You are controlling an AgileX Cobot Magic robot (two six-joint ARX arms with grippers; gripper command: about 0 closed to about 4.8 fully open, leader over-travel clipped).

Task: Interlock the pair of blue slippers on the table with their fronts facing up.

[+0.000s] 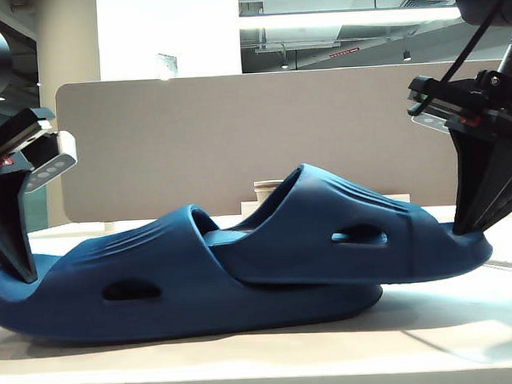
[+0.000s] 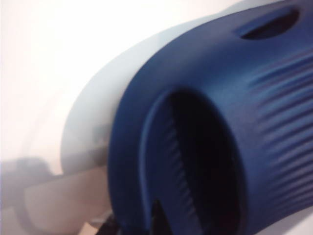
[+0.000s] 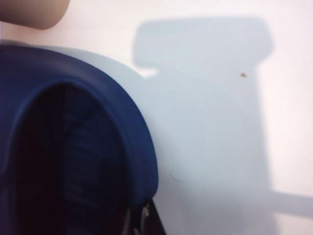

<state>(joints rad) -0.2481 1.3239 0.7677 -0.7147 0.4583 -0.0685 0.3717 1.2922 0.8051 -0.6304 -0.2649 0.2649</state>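
The pair of blue slippers lies along the white table (image 1: 246, 362). The left slipper (image 1: 157, 273) rests flat on its sole. The right slipper (image 1: 342, 214) is tilted, with its heel pushed in under the left one's strap and its front raised. My left gripper (image 1: 20, 272) is shut on the left slipper's toe rim; up close its dark fingers (image 2: 157, 215) straddle that rim (image 2: 132, 161). My right gripper (image 1: 466, 228) is shut on the right slipper's toe; a finger (image 3: 146, 220) shows at the toe edge (image 3: 142, 161).
A tan paper cup (image 1: 266, 190) stands behind the slippers, and its side shows in the right wrist view (image 3: 34, 12). A grey-brown divider panel (image 1: 236, 133) closes off the back of the table. The table's front edge runs just before the slippers.
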